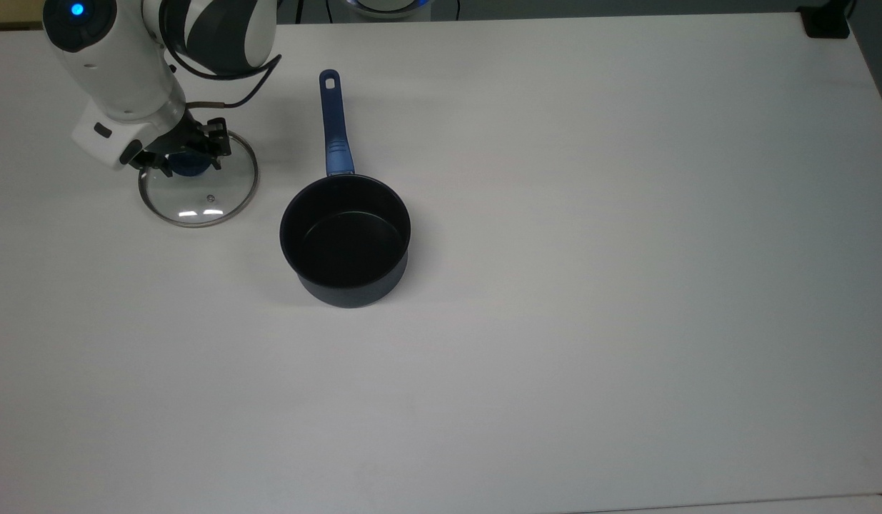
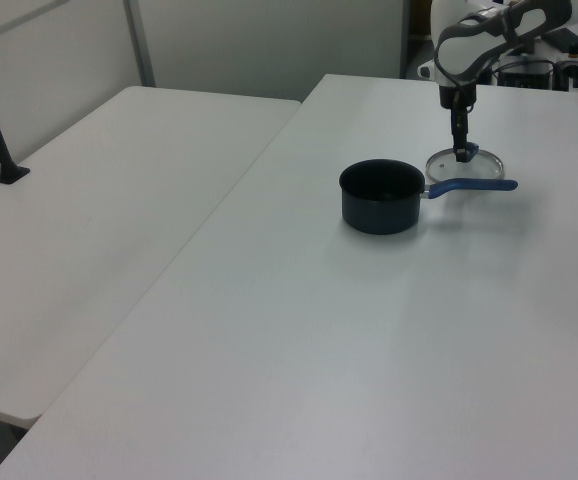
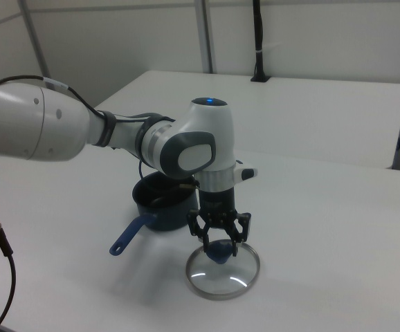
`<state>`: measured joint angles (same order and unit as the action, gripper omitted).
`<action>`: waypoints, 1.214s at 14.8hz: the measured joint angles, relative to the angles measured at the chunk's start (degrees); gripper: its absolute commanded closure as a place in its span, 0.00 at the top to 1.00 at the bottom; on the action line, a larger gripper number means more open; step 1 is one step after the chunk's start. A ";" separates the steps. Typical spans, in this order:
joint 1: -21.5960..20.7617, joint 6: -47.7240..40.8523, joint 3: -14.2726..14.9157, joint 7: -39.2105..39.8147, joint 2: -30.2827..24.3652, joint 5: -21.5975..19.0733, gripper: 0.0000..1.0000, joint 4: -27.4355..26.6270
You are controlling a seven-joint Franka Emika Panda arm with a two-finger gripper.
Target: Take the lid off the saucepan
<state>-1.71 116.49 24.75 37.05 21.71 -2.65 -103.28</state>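
The lid (image 1: pixel 198 187) lies flat on the white tabletop (image 1: pixel 555 285), off the pan (image 1: pixel 346 240) and well to the top view's left of it. In the right view the lid (image 3: pixel 223 272) sits nearer the camera than the pan (image 3: pixel 160 202). The pan stands open and upright, its blue handle (image 1: pixel 333 128) pointing to the far edge in the top view. The claw (image 3: pixel 219 247) hangs straight down over the lid with its fingers (image 3: pixel 237 234) spread either side of the blue knob (image 3: pixel 219 254), and whether they touch it cannot be told. In the left view the claw (image 2: pixel 461 153) stands over the lid (image 2: pixel 465 164), behind the handle (image 2: pixel 472 186).
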 measured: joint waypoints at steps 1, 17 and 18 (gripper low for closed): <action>0.00 0.00 0.00 0.19 0.08 0.00 0.59 -0.09; -0.65 -8.68 -5.82 -18.42 -11.04 0.01 1.00 3.08; -0.72 -11.15 -7.62 -20.57 -13.02 0.25 1.00 3.34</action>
<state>-2.43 105.35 17.13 16.48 8.69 -2.40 -99.94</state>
